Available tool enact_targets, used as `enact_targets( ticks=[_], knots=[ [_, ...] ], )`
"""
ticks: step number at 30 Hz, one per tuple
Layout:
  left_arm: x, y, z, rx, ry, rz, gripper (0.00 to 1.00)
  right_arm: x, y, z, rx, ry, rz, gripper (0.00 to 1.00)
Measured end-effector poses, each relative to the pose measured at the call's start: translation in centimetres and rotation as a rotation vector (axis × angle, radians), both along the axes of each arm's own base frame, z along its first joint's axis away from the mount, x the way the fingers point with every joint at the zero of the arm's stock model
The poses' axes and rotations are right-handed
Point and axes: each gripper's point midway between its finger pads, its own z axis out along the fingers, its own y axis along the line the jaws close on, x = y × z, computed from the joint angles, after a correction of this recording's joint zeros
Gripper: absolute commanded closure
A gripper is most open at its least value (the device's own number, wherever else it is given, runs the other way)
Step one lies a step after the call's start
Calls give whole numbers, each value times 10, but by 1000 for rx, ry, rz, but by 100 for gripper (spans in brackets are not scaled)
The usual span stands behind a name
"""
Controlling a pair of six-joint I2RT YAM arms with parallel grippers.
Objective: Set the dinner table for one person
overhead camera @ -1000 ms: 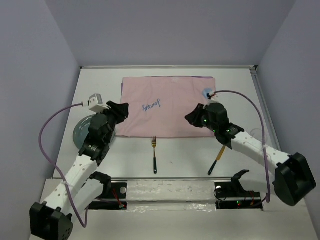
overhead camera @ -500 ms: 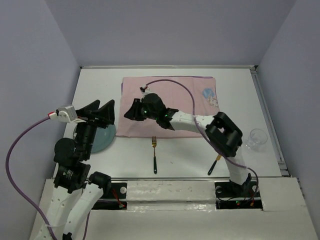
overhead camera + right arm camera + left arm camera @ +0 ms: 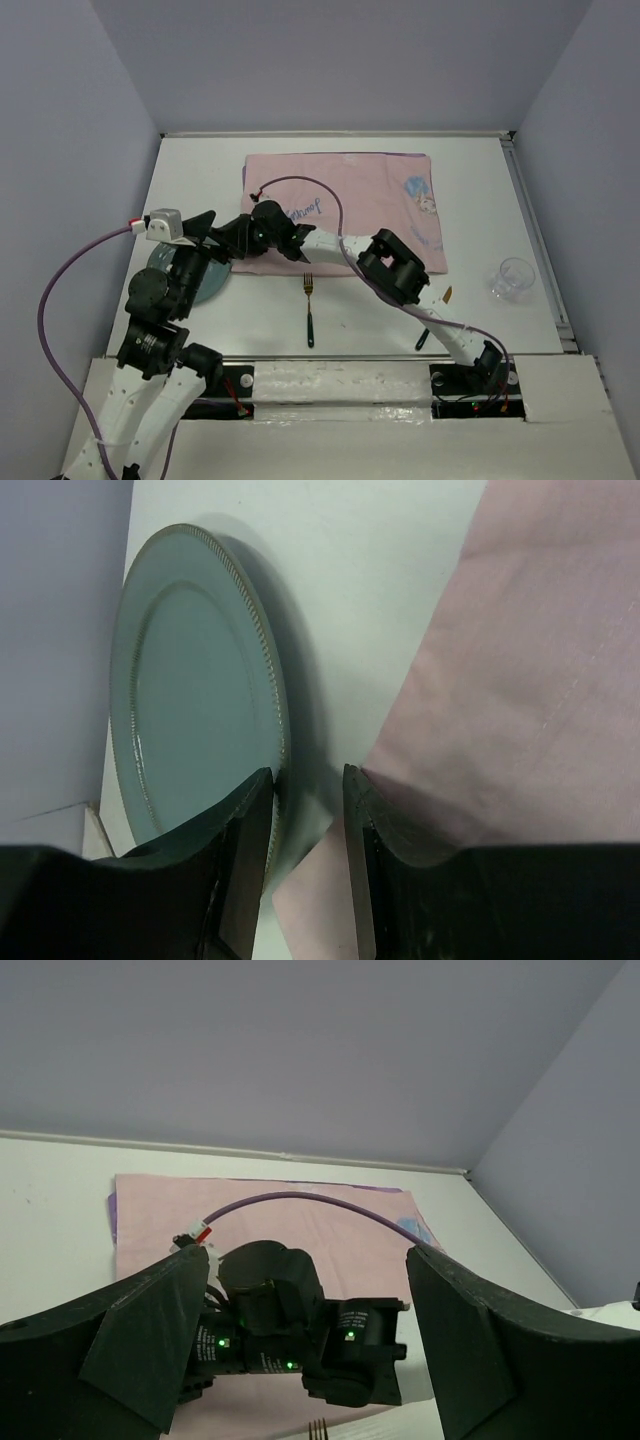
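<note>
The white dinner table [image 3: 200,170] holds a pink cloth [image 3: 350,200] at the back middle. A teal plate [image 3: 212,282] lies left of the cloth, partly under my left arm. My right arm reaches across to it. In the right wrist view the right gripper [image 3: 308,780] is narrowly open and holds nothing. One finger is over the plate's [image 3: 190,690] rim, the other over the cloth's [image 3: 520,660] corner. My left gripper [image 3: 212,232] hovers wide open and empty above the plate. It faces the right arm's wrist in the left wrist view [image 3: 308,1260].
A gold fork with a dark handle [image 3: 310,315] lies in front of the cloth. Its tines show in the left wrist view [image 3: 320,1427]. A gold and black utensil [image 3: 430,325] lies at the front right. A clear glass [image 3: 513,277] stands at the right.
My right arm has swung from the cloth's right side across to the plate on the left. My left arm has pulled back and risen above the plate.
</note>
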Motion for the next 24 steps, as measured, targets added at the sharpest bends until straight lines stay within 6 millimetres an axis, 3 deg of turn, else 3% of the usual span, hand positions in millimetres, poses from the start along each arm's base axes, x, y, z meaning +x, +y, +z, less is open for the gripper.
enact_targets(
  ticks=[7,14,17,18,20,24],
  knots=[
    [-9,-3,6,-4,-27,-23,8,-1,10,-1,21,34,9,60],
    [-13,-4,10,-10,-46,-37,8,-17,27,-8,63,95,63,67],
    [-15,-3,10,-12,-53,-38,8,-22,30,-8,77,111,82,80],
    [-16,-3,10,-13,-56,-39,8,-24,31,-9,79,121,89,91],
    [-17,-3,11,-15,-60,-40,8,-26,32,-9,90,144,89,100],
    [-18,-3,11,-15,-62,-43,8,-28,38,6,161,173,105,100]
  ],
)
